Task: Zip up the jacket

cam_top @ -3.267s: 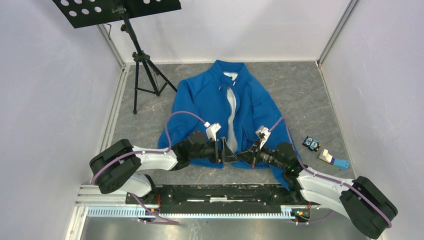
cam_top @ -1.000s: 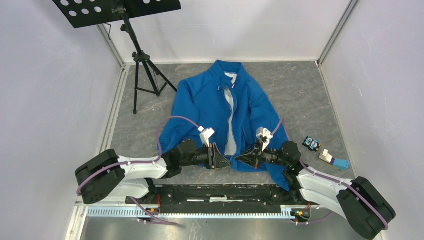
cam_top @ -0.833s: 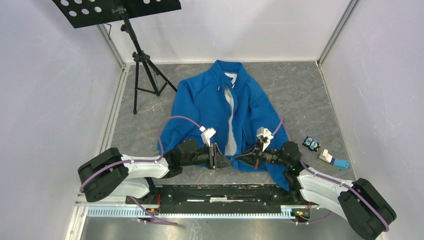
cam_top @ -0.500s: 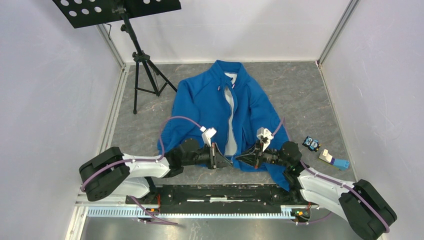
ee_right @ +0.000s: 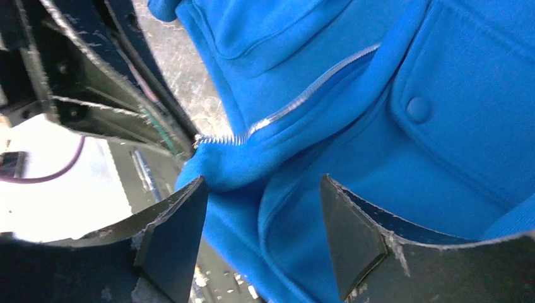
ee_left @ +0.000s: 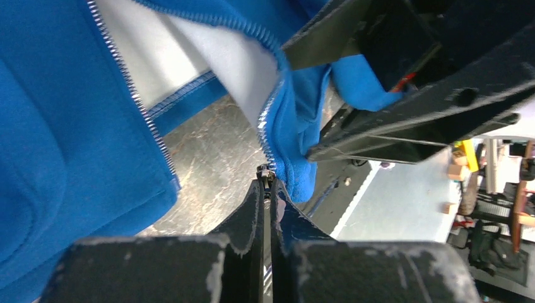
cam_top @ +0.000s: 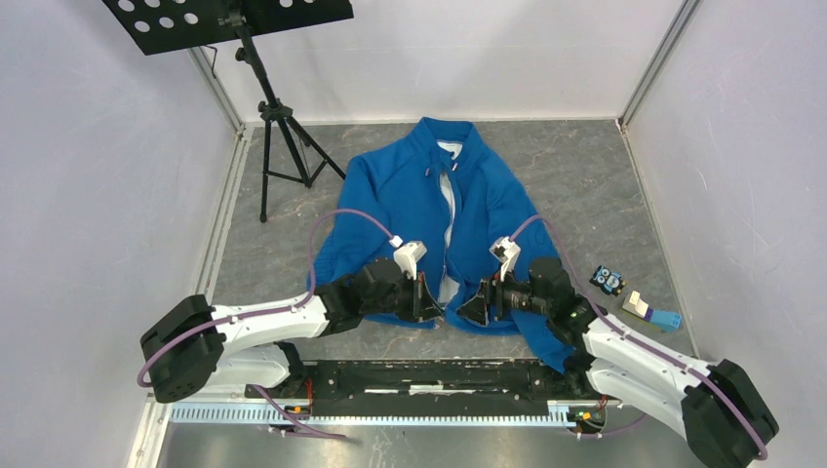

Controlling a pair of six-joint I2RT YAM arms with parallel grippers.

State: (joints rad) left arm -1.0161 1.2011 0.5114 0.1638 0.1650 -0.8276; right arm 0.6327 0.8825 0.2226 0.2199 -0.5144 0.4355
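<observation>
The bright blue jacket (cam_top: 410, 195) lies flat on the grey table, front open, white lining (ee_left: 189, 57) showing down the middle. At its bottom hem my left gripper (cam_top: 436, 300) is shut on the small metal zipper slider (ee_left: 265, 172), which sits at the low end of one row of teeth. The other row of teeth (ee_left: 135, 95) runs apart from it, to the left in the left wrist view. My right gripper (cam_top: 469, 306) stands open right beside the left one. Its jaws (ee_right: 262, 189) straddle a fold of the blue hem without pinching it, just below the zipper teeth (ee_right: 290, 107).
A black music stand on a tripod (cam_top: 275, 117) stands at the far left. Small objects lie right of the jacket: a dark blue-and-black piece (cam_top: 608, 281) and a white-and-blue one (cam_top: 649, 310). Walls close in the table on three sides.
The left gripper has closed onto the zipper slider. The right gripper has opened and let go of the hem. Both wrists have stayed close to the jacket's middle.
</observation>
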